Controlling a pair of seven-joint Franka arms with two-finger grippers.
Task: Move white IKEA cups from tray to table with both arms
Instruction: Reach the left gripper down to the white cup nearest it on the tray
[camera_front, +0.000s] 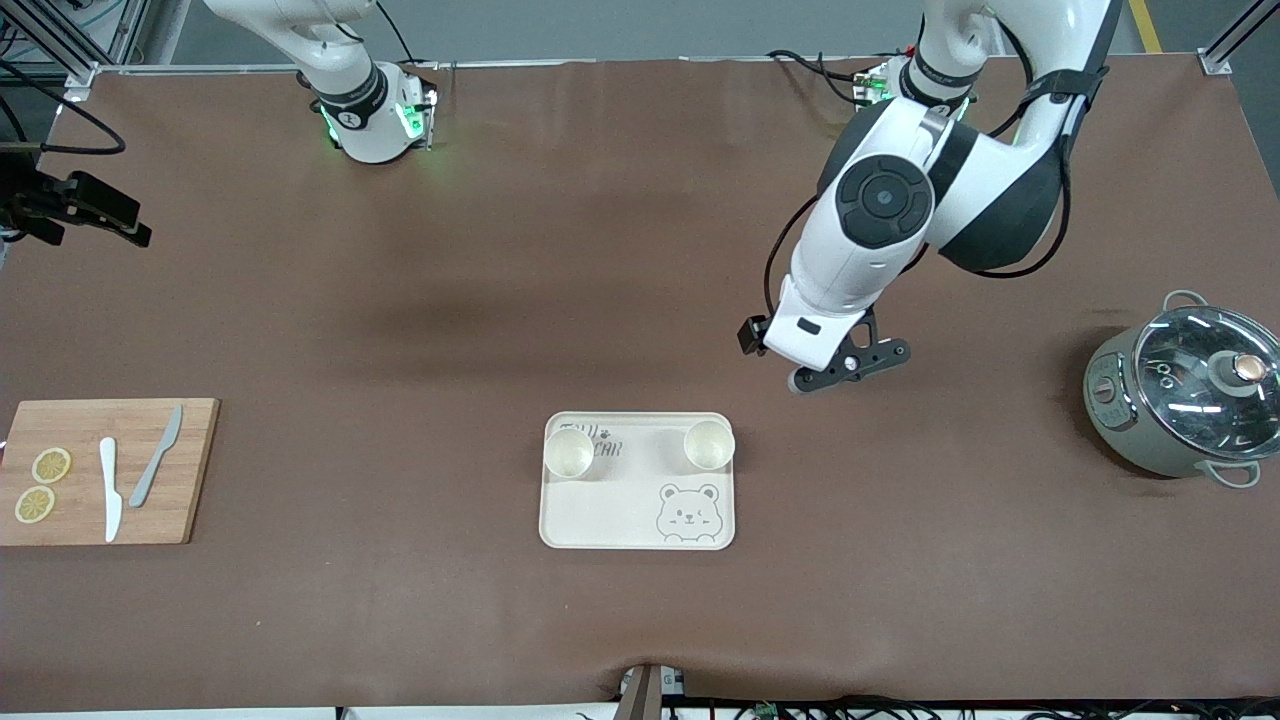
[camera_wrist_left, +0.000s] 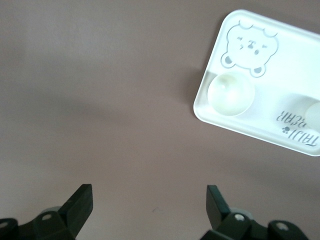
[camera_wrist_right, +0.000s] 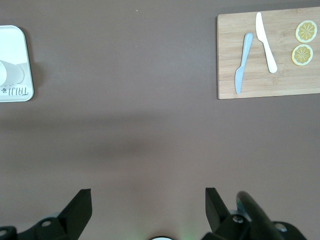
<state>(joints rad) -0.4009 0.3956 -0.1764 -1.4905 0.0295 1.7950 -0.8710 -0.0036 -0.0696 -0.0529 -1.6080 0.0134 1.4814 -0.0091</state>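
**Both cups standing on the bear tray**

Two white IKEA cups sit on the tray (camera_front: 637, 500), below centre of the front view: one cup (camera_front: 569, 453) in the corner toward my right arm's end, the other cup (camera_front: 709, 445) in the corner toward my left arm's end. Between them I read "CAR"; my left wrist view gives "TRUDI BEAR" below a bear face. My left claw (camera_wrist_left: 148, 207) hangs with fingers apart over bare bench (camera_front: 400, 300), upper right of the tray. My right claw (camera_wrist_right: 148, 207), fingers apart, waits high.
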